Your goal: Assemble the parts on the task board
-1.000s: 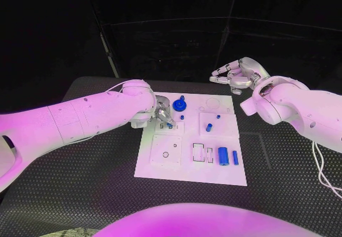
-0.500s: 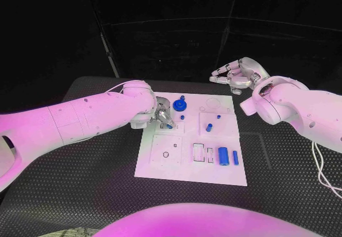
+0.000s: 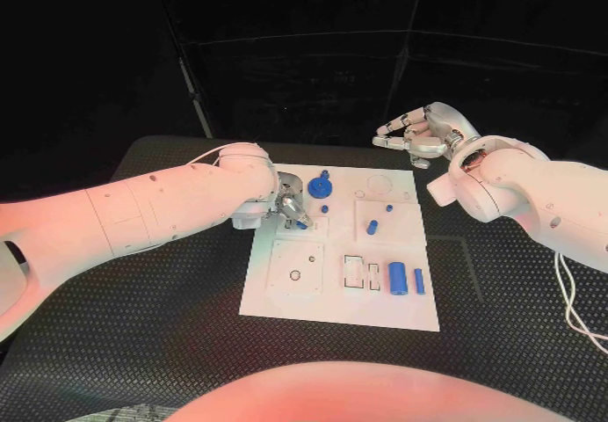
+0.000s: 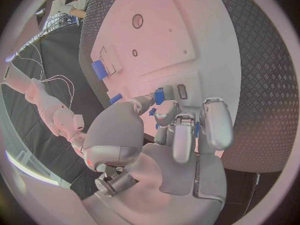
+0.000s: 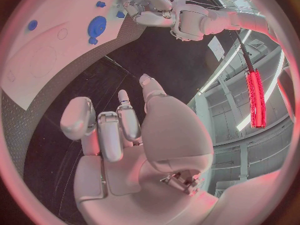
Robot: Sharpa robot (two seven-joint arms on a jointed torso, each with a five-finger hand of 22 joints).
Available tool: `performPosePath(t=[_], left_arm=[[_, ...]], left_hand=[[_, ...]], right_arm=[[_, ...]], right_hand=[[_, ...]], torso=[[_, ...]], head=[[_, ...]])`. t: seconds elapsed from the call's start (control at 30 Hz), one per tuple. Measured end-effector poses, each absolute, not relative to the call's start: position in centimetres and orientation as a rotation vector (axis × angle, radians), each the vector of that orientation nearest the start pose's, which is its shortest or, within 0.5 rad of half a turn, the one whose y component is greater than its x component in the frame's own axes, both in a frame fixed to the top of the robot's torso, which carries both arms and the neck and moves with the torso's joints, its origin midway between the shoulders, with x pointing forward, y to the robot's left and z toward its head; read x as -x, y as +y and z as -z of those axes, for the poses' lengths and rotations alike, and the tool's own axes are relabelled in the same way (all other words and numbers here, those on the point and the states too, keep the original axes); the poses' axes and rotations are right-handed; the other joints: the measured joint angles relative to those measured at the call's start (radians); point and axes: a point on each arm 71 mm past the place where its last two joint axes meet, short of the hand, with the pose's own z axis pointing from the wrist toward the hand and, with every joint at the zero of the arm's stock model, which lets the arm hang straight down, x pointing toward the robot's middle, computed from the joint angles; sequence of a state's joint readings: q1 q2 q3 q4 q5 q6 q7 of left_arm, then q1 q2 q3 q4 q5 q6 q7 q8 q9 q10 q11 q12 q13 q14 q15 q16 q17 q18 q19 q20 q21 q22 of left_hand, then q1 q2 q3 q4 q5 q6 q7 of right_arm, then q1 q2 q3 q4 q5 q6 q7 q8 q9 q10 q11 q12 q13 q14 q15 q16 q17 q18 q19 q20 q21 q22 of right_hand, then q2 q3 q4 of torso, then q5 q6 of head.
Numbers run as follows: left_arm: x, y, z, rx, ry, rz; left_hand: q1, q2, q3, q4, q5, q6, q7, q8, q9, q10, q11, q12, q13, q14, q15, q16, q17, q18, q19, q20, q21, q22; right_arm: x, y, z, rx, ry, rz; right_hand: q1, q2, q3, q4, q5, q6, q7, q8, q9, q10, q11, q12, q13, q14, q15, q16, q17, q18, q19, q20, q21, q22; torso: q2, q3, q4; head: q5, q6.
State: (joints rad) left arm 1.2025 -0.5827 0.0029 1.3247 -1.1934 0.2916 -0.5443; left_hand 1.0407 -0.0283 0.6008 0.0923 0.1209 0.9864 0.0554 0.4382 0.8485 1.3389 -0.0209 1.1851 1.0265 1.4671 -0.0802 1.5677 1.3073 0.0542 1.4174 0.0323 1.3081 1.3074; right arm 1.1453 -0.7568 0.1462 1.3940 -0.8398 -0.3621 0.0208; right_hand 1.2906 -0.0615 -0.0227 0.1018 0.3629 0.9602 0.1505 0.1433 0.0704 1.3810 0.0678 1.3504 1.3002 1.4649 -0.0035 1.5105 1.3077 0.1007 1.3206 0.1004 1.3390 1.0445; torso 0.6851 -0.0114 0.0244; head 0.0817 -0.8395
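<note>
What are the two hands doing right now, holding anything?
Left hand: pinching a small blue part over the task board.
Right hand: holding nothing, fingers loosely curled but apart, raised beyond the board's far edge.

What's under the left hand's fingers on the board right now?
The left hand reaches down onto the task board, with a small blue part at its fingertips. Whether the part sits in a slot is hidden by the fingers.

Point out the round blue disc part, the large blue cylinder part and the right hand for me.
Round blue disc part (image 3: 320, 186): head view, centre of the disc.
Large blue cylinder part (image 3: 396, 278): head view, middle of its side.
Right hand (image 3: 413, 130): head view, middle of the silver hand, held beyond the white task board (image 3: 292, 303).
</note>
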Motion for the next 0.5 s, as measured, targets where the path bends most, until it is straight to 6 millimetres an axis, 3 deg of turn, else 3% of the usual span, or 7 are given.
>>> performPosePath(t=[0.2, 0.5], left_arm=[[-50.94, 13.80, 22.73, -0.048, 2.383, 0.351], [-51.17, 13.62, 22.78, -0.064, 2.399, 0.338]], left_hand=[[-0.009, -0.005, 0.017, -0.011, 0.004, 0.000, 0.000, 0.009, 0.004, 0.005, -0.002, 0.008, 0.007, 0.000, 0.000, 0.000, 0.000, 0.000, 0.004, 0.004, 0.008, 0.000], [-0.033, 0.011, 0.018, -0.012, 0.004, 0.011, -0.007, 0.019, 0.009, 0.014, -0.007, 0.014, 0.009, 0.000, 0.000, 0.000, 0.000, 0.000, 0.007, 0.000, 0.010, 0.000]], right_arm=[[-52.47, -20.44, 15.46, -0.510, 1.571, -1.037], [-52.44, -20.47, 15.44, -0.510, 1.571, -1.037]], right_hand=[[0.000, 0.000, 0.000, 0.000, 0.000, 0.000, 0.000, 0.000, 0.000, 0.000, 0.000, 0.000, 0.000, 0.000, 0.000, 0.000, 0.000, 0.000, 0.000, 0.000, 0.000, 0.000], [0.000, 0.000, -0.003, 0.003, 0.000, 0.000, 0.000, 0.000, 0.000, 0.000, 0.000, 0.000, 0.000, 0.000, 0.000, 0.000, 0.000, 0.000, 0.000, 0.000, 0.000, 0.000]], torso=[[0.000, 0.0005, 0.0000], [0.000, 0.0004, -0.0006]], head=[[0.001, -0.001], [-0.001, -0.003]])
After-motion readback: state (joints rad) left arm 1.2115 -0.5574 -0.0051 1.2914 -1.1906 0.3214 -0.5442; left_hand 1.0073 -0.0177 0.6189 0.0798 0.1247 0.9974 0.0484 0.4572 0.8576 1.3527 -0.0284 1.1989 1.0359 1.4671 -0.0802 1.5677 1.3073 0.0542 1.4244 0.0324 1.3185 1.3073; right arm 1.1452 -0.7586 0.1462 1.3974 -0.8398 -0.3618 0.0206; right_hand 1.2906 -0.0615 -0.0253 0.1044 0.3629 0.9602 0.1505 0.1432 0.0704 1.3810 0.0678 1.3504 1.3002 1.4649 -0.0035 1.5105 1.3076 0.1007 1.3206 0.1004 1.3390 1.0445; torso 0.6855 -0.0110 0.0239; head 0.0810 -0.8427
